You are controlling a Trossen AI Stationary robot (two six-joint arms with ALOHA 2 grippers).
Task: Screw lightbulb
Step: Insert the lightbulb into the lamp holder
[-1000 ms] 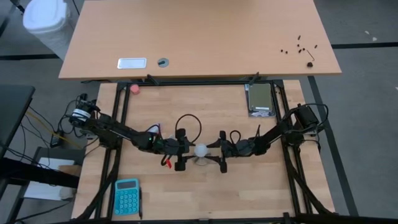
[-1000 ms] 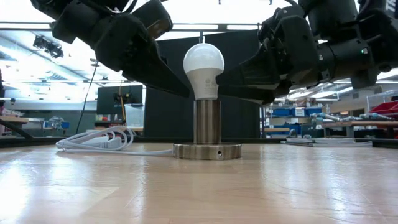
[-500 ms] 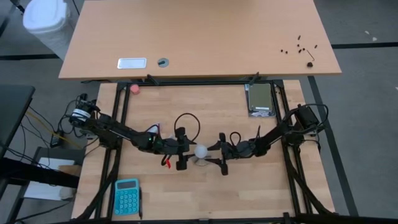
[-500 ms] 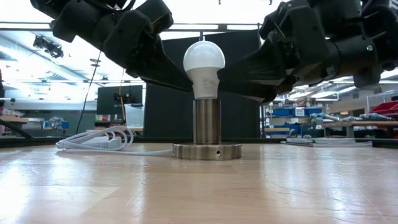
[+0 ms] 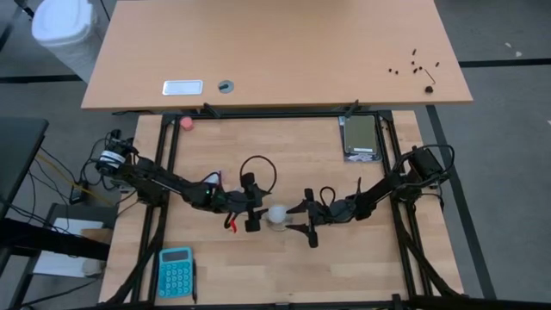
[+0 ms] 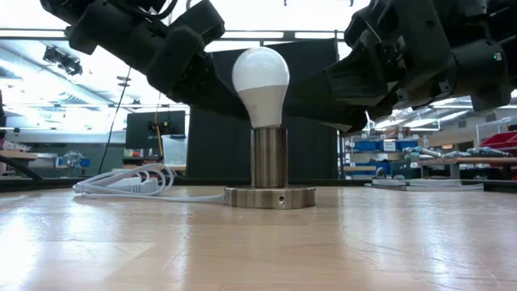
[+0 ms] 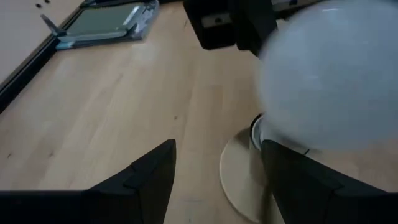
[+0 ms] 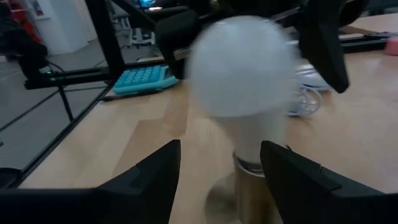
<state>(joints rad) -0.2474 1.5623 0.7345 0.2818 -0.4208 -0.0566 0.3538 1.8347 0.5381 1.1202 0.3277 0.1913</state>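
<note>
The white lightbulb [image 6: 260, 77] stands in a steel socket post [image 6: 269, 158] on a round base disc [image 6: 269, 196] at the table's middle, and it leans a little. My left gripper [image 5: 261, 215] comes slanting down from the table's left and is open. In its wrist view the lightbulb [image 7: 329, 81] shows over its near-side finger [image 7: 305, 186]. My right gripper [image 5: 297, 222] comes from the right, open. The lightbulb [image 8: 242, 68] shows between its fingers and nearer the far-side one. My right gripper has the inner side of its far-side finger [image 8: 280, 168] against the lightbulb's neck [image 8: 252, 140], just above the socket. The near-side finger stands apart from it. The fingers come almost level from the table's right. The lightbulb stays in the socket, tipped toward the near edge. I cannot tell whether my left gripper touches the lightbulb.
A white cord [image 6: 129, 182] lies coiled left of the socket. A blue calculator [image 5: 176, 271] sits at the near left, a pink ball [image 5: 186, 122] at the far left, and a flat grey device [image 5: 361, 138] at the far right. A larger desk [image 5: 275, 52] stands beyond the table.
My right gripper has swung a little toward the table's near edge. The lightbulb's globe has tipped the same way while the socket post and base have stayed put. My left gripper has turned slightly in place. Neither gripper has opened or shut.
</note>
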